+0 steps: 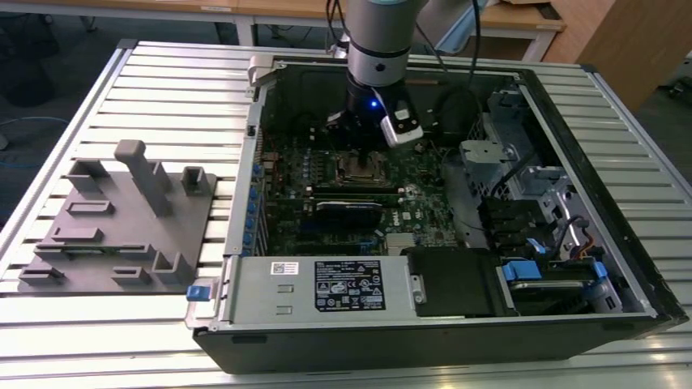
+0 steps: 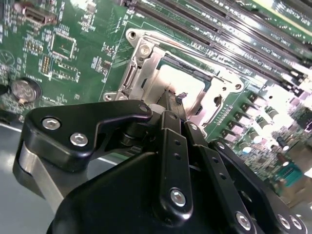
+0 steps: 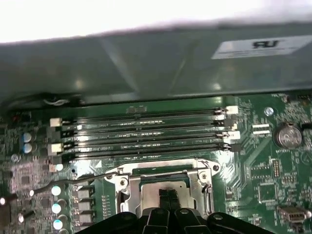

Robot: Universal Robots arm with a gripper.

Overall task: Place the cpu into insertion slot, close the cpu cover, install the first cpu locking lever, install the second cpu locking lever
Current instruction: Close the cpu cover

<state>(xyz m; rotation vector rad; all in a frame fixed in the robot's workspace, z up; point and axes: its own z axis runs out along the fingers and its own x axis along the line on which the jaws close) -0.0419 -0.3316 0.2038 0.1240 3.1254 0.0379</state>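
The cpu (image 2: 187,78) lies flat in the insertion slot (image 2: 141,51), its pale face showing through the window of the cpu cover (image 2: 129,80), which looks to be down over it. The gripper (image 2: 176,100) stands directly above, tips at or just over the chip — fingers drawn narrow, nothing seen between them. Long black memory slots (image 3: 141,126) run beside the socket. The power supply (image 1: 265,292) carries a white label (image 1: 348,285) — its print left unread.
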